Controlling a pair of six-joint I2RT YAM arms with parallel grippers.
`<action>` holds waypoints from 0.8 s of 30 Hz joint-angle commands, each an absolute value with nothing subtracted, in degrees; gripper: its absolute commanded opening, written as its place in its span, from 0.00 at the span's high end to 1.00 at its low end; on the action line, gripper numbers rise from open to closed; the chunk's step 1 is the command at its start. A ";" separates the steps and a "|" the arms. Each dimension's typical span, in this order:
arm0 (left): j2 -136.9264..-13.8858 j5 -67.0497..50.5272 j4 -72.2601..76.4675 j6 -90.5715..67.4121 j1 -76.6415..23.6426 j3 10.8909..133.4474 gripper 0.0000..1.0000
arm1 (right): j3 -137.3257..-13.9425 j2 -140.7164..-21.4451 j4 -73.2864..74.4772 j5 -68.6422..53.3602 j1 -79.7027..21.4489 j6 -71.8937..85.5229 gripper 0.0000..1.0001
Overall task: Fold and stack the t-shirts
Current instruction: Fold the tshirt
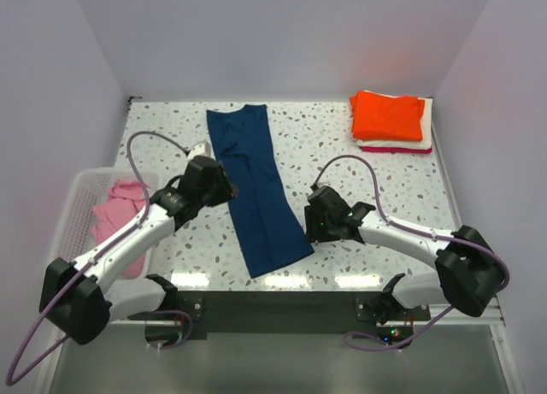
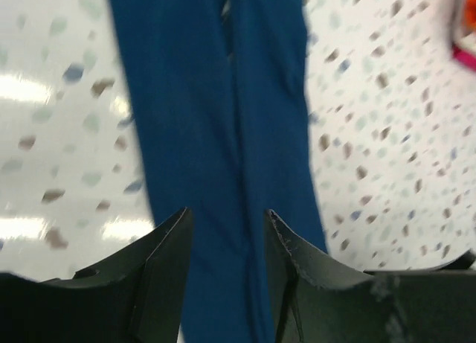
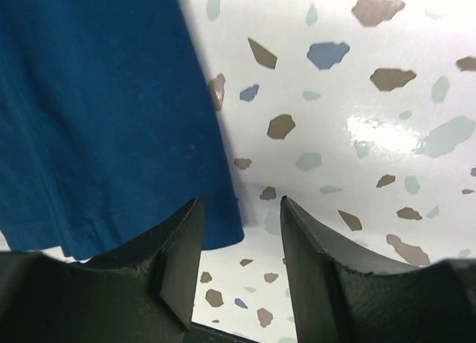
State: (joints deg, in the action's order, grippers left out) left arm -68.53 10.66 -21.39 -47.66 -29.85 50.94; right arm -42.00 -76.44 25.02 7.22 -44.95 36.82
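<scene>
The navy t-shirt (image 1: 255,189) lies on the table folded lengthwise into a long narrow strip; its chest print is hidden. My left gripper (image 1: 227,189) is open at the strip's left edge, about halfway along. In the left wrist view the open gripper (image 2: 227,218) hovers over the navy cloth (image 2: 216,120). My right gripper (image 1: 311,229) is open beside the strip's near right corner. In the right wrist view that gripper (image 3: 239,207) straddles the navy corner (image 3: 111,120). The folded orange shirt (image 1: 389,114) tops a white and red stack at the back right. The pink shirt (image 1: 120,208) lies in the basket.
A white slatted basket (image 1: 75,197) stands at the table's left edge beside my left arm. Grey walls close in the back and both sides. A dark strip with the arm bases runs along the near edge (image 1: 273,302).
</scene>
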 commanded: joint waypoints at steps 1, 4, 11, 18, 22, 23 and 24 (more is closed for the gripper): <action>-61.10 12.84 -30.49 -52.38 -31.99 41.69 0.53 | -40.35 -75.24 20.66 3.43 -45.35 36.12 0.51; -55.73 10.64 -33.22 -53.35 -34.97 36.85 0.54 | -39.47 -74.53 20.13 3.60 -46.76 37.61 0.52; -51.86 2.21 -29.21 -55.54 -41.38 25.15 0.49 | -37.18 -71.90 20.03 3.95 -47.81 39.11 0.52; -56.77 0.52 -19.17 -57.83 -48.85 20.74 0.42 | -39.11 -71.36 22.41 4.92 -47.81 36.65 0.52; -57.83 1.58 -16.35 -59.24 -51.41 20.92 0.41 | -39.81 -72.16 22.85 4.66 -48.08 35.34 0.52; -58.18 1.76 -16.17 -59.59 -52.03 20.92 0.42 | -39.73 -72.33 22.76 4.48 -48.25 35.25 0.52; -58.62 2.02 -16.26 -59.76 -52.21 21.00 0.42 | -39.64 -72.94 22.50 3.96 -48.25 35.07 0.52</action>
State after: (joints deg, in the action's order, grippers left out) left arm -57.63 1.69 -18.96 -57.93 -51.16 21.71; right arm -37.60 -72.66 22.44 3.66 -47.72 36.71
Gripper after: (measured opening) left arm 0.583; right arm 0.484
